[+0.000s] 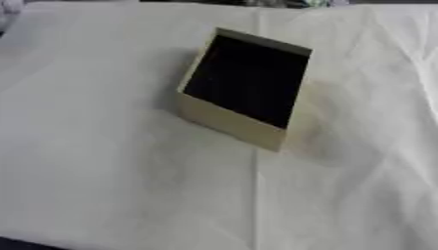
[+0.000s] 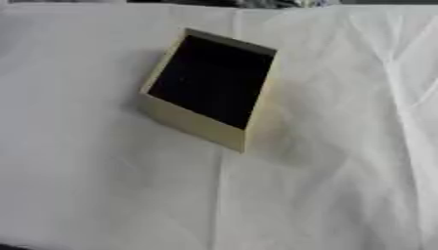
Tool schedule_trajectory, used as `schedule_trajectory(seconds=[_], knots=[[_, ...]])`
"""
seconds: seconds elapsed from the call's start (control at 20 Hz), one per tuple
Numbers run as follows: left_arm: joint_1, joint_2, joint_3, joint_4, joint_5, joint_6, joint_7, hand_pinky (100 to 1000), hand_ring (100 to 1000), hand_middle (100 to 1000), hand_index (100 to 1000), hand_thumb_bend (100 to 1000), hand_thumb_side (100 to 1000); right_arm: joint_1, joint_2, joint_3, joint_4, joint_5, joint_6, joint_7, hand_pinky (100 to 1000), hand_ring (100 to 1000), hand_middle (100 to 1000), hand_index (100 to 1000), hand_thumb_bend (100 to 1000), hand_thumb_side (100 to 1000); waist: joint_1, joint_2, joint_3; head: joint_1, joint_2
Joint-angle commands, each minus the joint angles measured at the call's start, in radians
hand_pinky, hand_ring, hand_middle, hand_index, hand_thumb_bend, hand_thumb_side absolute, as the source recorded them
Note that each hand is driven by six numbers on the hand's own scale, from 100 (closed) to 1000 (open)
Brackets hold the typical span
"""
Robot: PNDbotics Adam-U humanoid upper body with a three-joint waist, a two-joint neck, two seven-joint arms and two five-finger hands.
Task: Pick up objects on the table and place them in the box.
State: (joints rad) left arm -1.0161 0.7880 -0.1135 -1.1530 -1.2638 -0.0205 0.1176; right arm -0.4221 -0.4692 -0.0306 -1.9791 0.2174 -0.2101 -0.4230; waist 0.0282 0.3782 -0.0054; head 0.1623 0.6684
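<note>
While looking down at the table (image 1: pixel 102 185), can see one tan box (image 1: pixel 227 123) sitting on its white cloth. Sits a bit past the middle, turned so that one corner points to the near side. Open at the top and very dark inside, too dark to tell what lies in it. Shows a long crease (image 1: pixel 256 195) running from that near corner toward the near edge. Cannot tell if the left hand or the right hand is open, closed or holding something, since neither shows up.
</note>
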Motion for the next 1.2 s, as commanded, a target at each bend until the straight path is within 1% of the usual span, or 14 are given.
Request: schedule_trajectory(seconds=[0.05,0.2,0.3,0.5,0.65,0.75,0.85,1.0,1.1,1.2], knots=[[-0.032,-0.018,-0.03,-0.089,0.039,-0.043,0.047,571,522,439,591,100,100,-0.011,-0.023,-0.011,-0.021,0.003,0.001,-0.004,814,701,690,761,100,583,-0.001,-0.031,0.003,-0.008,0.003],[-0.036,-0.087,-0.063,-0.163,0.07,-0.089,0.093,571,520,434,586,100,100,-0.016,-0.021,-0.014,-0.021,0.004,0.0,-0.006,814,701,691,761,100,578,-0.004,-0.035,0.004,-0.009,-0.004],[-0.029,-0.136,-0.075,-0.214,0.065,-0.117,0.119,570,519,433,586,100,100,-0.018,-0.021,-0.017,-0.021,0.006,-0.001,-0.01,814,701,691,761,100,576,-0.006,-0.038,0.006,-0.011,-0.009],[-0.021,-0.23,-0.104,-0.312,0.049,-0.148,0.098,562,514,426,580,100,100,-0.02,-0.019,-0.027,-0.021,0.011,-0.001,-0.02,814,702,692,762,100,570,-0.01,-0.04,0.006,-0.009,-0.016],[-0.01,-0.299,-0.122,-0.383,0.053,-0.164,0.059,549,507,420,573,100,100,-0.025,-0.016,-0.034,-0.021,0.014,0.0,-0.031,814,702,692,762,100,567,-0.011,-0.04,0.004,-0.004,-0.021],[0.003,-0.35,-0.134,-0.434,0.049,-0.165,0.029,546,505,418,570,100,100,-0.025,-0.017,-0.036,-0.021,0.017,0.001,-0.036,814,702,692,762,100,568,-0.01,-0.04,0.008,-0.012,-0.021],[0.026,-0.396,-0.158,-0.483,0.038,-0.167,-0.002,545,501,418,566,100,100,-0.023,-0.019,-0.038,-0.021,0.019,0.003,-0.04,814,702,691,762,100,569,-0.008,-0.041,0.011,-0.022,-0.019],[0.048,-0.435,-0.192,-0.536,0.026,-0.171,-0.059,543,498,416,557,100,100,-0.02,-0.018,-0.04,-0.021,0.022,0.006,-0.044,814,703,693,763,100,569,-0.006,-0.041,0.013,-0.033,-0.021],[0.05,-0.454,-0.203,-0.573,0.037,-0.178,-0.147,545,496,415,555,100,100,-0.018,-0.017,-0.041,-0.021,0.023,0.008,-0.046,814,703,692,763,100,569,-0.007,-0.04,0.012,-0.043,-0.022],[0.052,-0.465,-0.211,-0.597,0.048,-0.186,-0.207,544,495,414,554,100,100,-0.017,-0.018,-0.042,-0.021,0.024,0.008,-0.048,814,703,692,763,100,569,-0.008,-0.04,0.01,-0.046,-0.022]])
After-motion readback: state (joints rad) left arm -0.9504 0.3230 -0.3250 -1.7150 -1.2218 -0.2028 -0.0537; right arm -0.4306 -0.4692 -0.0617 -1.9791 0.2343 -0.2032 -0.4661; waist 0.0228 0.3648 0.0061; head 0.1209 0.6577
